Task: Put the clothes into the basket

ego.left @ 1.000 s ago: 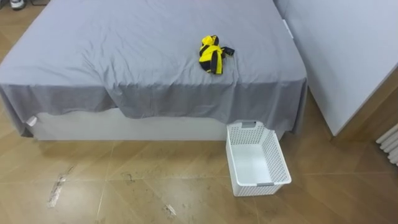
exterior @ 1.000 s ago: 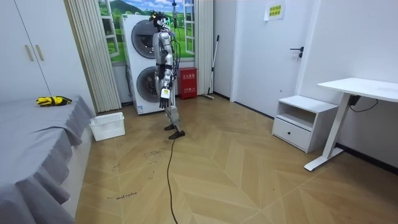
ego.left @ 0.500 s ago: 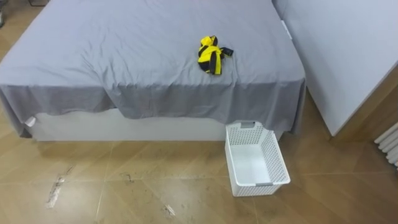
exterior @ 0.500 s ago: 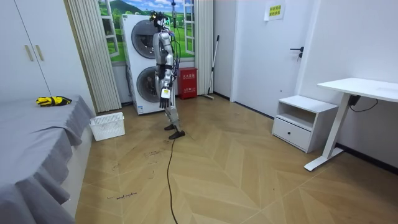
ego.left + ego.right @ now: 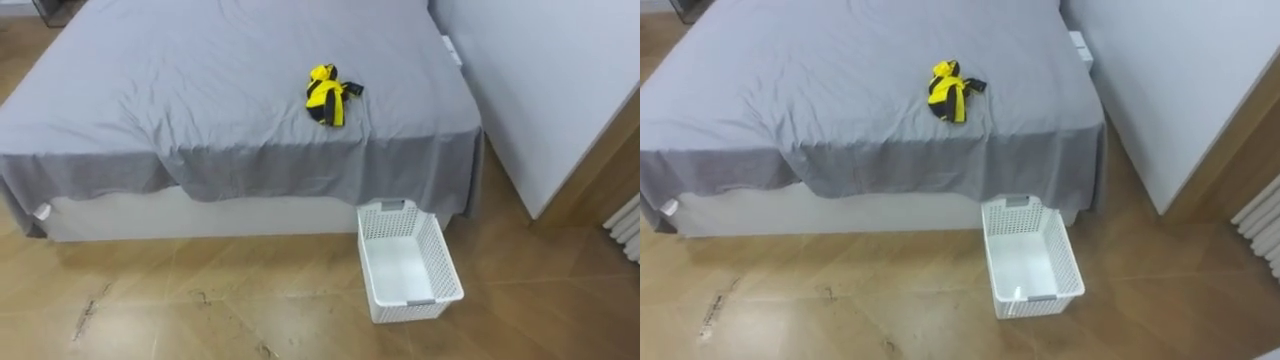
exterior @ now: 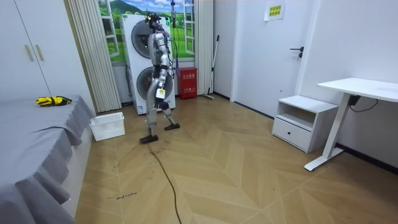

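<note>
A yellow and black garment (image 5: 327,94) lies bunched on the grey bed (image 5: 200,110), near its front right corner. It also shows at the room view's left as the garment (image 6: 53,100). The white slatted basket (image 5: 440,262) stands empty on the wooden floor, just in front of that corner of the bed, and in the room view the basket (image 6: 107,126) sits beside the bed. I stand a few steps from the basket, in front of the stacked washing machines, mid-stride and facing the bed. My left hand (image 6: 160,93) hangs at my side, far from the garment.
A white panel (image 5: 560,80) runs along the bed's right side, with a radiator (image 5: 628,228) at the edge. The grey sheet hangs over the bed's front edge. In the room view stand a curtain (image 6: 93,50), a bedside cabinet (image 6: 298,121) and a desk (image 6: 357,93).
I have taken a step towards the bed, moving to the room view's left. The eye view has shifted with me. The garment and the basket have stayed where they were.
</note>
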Motion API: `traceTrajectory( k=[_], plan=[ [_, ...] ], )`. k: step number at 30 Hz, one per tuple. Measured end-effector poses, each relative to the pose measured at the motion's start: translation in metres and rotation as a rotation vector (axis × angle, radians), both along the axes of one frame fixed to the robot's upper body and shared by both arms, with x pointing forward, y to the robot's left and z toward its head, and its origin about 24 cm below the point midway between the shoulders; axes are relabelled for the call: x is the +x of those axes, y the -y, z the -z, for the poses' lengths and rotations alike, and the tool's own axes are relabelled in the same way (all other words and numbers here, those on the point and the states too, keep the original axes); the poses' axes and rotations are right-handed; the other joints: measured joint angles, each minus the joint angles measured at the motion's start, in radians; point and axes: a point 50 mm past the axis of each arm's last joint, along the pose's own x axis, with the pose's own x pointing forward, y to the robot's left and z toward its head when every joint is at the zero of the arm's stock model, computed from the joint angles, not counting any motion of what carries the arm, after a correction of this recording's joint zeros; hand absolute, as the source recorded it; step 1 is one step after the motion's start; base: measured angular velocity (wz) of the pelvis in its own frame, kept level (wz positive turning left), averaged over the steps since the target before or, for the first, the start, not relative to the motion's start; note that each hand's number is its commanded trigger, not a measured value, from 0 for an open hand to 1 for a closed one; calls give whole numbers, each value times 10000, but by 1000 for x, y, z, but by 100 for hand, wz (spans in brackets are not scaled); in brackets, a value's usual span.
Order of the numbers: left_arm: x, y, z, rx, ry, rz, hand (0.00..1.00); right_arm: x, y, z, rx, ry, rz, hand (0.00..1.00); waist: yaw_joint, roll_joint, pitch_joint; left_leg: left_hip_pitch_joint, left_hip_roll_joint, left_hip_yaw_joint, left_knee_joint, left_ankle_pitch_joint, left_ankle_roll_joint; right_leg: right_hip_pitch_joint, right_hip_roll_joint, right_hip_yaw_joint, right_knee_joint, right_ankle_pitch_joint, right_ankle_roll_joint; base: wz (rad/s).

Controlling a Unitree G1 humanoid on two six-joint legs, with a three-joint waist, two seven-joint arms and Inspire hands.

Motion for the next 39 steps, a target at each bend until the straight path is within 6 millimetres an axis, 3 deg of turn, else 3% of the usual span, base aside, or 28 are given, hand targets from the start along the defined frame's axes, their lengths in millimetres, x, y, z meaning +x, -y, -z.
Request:
traceTrajectory(
  k=[2, 3, 6, 7, 8, 9, 10, 12, 13, 14, 15, 16, 18, 19, 21, 22, 23, 24, 25, 26, 27, 28, 30, 32, 35, 37, 38, 39],
  plan=[
    [1, 0, -1, 20, 170, -8, 0, 1, 0, 0, -33, 24, -55, 0, -57, -42, -115, -165, -228, 502, 120, 576, 660, 105, -354, 198, -101, -150, 367, -15],
    [2, -1, -1, 65, 268, 15, 0, 2, 0, 0, -48, 61, -75, 0, -103, -251, -126, -260, -401, 763, 569, 227, 884, 37, -561, 250, -254, -115, 502, -15],
    [5, -1, -2, 89, 445, 70, 0, 7, -1, -1, -116, 343, -188, 0, -59, -155, -21, -782, -250, 1045, 2590, -759, 1120, 436, -875, 574, -417, 317, 799, -26],
    [4, -2, -2, 71, 465, 17, 0, 8, -3, -1, -114, 478, -197, 0, -4, -216, 102, -1154, -146, 1362, 3830, -1127, 1106, 787, -1038, 1028, -84, 323, 810, -16],
    [1, 3, -1, -31, 425, -5, 0, 2, 2, -2, -277, 393, -153, 0, -73, -12, -203, -891, -117, 1278, 2983, -1498, 975, 516, -967, 809, 1062, 274, 897, 0],
    [3, 2, -1, 17, 449, 43, 0, 1, 2, -2, -311, 468, 77, 0, -115, -151, -192, -356, -453, 1303, 2984, -2144, 1225, 38, -1247, 378, 2849, 248, 1123, 13],
    [5, 1, -1, 52, 478, 137, 0, 2, 2, -3, -303, 562, 178, 0, -102, -228, -172, -81, -654, 1310, 2917, -2281, 1272, -256, -1423, 237, 3772, 553, 1271, 24],
    [15, 4, -2, 52, 642, 543, 0, 10, 4, -4, -414, 903, 302, 0, -19, -236, -167, 896, -986, 1250, 2254, -2501, 1467, -1103, -1673, 178, 6046, 2779, 1109, 17],
    [22, 5, -3, 120, 746, 976, 0, 16, 4, -5, -400, 1137, 358, 0, 20, -61, -139, 1546, -1047, 998, 1696, -2548, 1494, -1817, -1554, 149, 7137, 2975, 825, 4],
    [30, 6, -4, 221, 864, 1389, 0, 29, 3, -7, -306, 1556, 323, 0, 85, 67, -1, 2151, -906, 823, 1170, -2548, 1461, -2705, -1187, -77, 7838, 2051, 608, 5],
    [31, 6, -4, 252, 861, 1548, 0, 35, 1, -8, -235, 1774, 288, 0, 96, 158, 48, 2436, -787, 767, 960, -2544, 1448, -3175, -973, -235, 7865, 1643, 459, 10],
    [39, 8, -5, 320, 1049, 1908, 0, 48, -3, -11, -54, 2298, 105, 0, 94, 365, 22, 2876, -612, 573, 577, -2570, 1411, -4087, -511, -636, 7376, 999, 364, 34],
    [50, 12, -6, 339, 1177, 2754, 0, 64, -11, -15, 241, 2853, -273, 0, -67, 416, 104, 3840, -463, 103, -148, -2669, 1310, -5336, 155, -1202, 4541, 768, 305, 52],
    [51, 15, -6, 322, 1166, 3002, 0, 66, -12, -15, 268, 2901, -372, 0, -100, 403, 99, 4130, -455, -36, -397, -2681, 1289, -5475, 274, -1289, 3562, 914, 230, 56],
    [51, 24, -4, 125, 1092, 3478, 0, 69, -12, -16, 287, 3054, -396, 0, -201, 462, 81, 4996, -350, -332, -1057, -2799, 1178, -5651, 440, -1634, 1221, 2201, 38, 60],
    [51, 29, -4, 9, 1079, 3591, 0, 70, -13, -17, 276, 3085, -378, 0, -288, 544, 59, 5533, -185, -317, -1294, -2899, 1028, -5572, 456, -2030, 452, 3124, -171, 58],
    [51, 29, -4, 1, 1076, 3625, 0, 72, -14, -17, 311, 3173, -375, 0, -253, 463, -27, 5756, -72, -282, -1252, -3014, 827, -5510, 584, -2255, 308, 3984, -740, 20],
    [50, 27, -4, 75, 1022, 3607, 0, 79, -16, -19, 362, 3456, -444, 0, 12, 542, -110, 5844, 247, -284, -964, -3266, 392, -5539, 977, -2164, 557, 4279, -1075, -26],
    [48, 26, -3, 111, 973, 3543, 0, 83, -17, -21, 374, 3630, -468, 0, 151, 633, -130, 5837, 431, -255, -663, -3403, 159, -5504, 1107, -2227, 734, 4216, -1030, -76],
    [43, 22, -2, 156, 785, 3296, 0, 93, -19, -25, 408, 4030, -578, 0, 283, 778, -92, 5643, 755, -66, 454, -3468, -75, -5139, 1354, -2658, 1020, 3858, -1346, -51],
    [34, 19, 0, 166, 507, 3132, 0, 100, -20, -27, 387, 4290, -664, 0, 150, 799, -74, 5295, 970, 217, 1900, -3056, -682, -4566, 1410, -2568, 929, 3454, -1285, -26],
    [33, 19, 0, 161, 478, 3120, 0, 100, -18, -28, 340, 4321, -697, 0, 51, 786, -71, 5157, 1093, 291, 2638, -2822, -896, -4205, 1418, -2434, 799, 3329, -1236, 41],
    [35, 16, -3, 217, 931, 2958, 0, 100, -18, -28, 355, 4370, -661, 0, -117, 478, 19, 4579, 1346, 447, 4050, -2994, -660, -2654, 1372, -1527, 12, 3179, -1054, 51],
    [39, 15, -6, 250, 1393, 2771, 0, 103, -18, -30, 440, 4543, -654, 0, 23, 248, 30, 4032, 1496, 568, 3738, -3041, -628, -1904, 1366, -1028, -428, 3127, -963, -8],
    [38, 18, -6, -19, 1599, 1966, 0, 114, -17, -38, 362, 5038, -713, 0, 297, 250, 16, 2491, 1633, 458, 2409, -3029, -649, -1588, 1337, -583, -505, 3013, -769, -32],
    [31, 19, -6, -319, 1815, 776, 0, 117, -14, -45, 239, 5431, -628, 0, 328, 236, -5, 1843, 1609, 527, 1556, -2023, -70, -1578, 1140, -416, -290, 2620, -161, -13],
    [22, 22, -4, -558, 1634, 241, 0, 120, -13, -50, 120, 5618, -765, 0, 247, 220, -83, 2254, 1304, 526, 1051, -1894, 78, -1495, 878, -390, -265, 2470, 65, 12],
    [18, 22, -2, -573, 1410, 279, 0, 124, -13, -53, 80, 5798, -848, 0, 198, 168, -47, 2623, 1018, 517, 585, -1707, 159, -1398, 683, -360, -442, 2426, 147, 19]
  ],
)
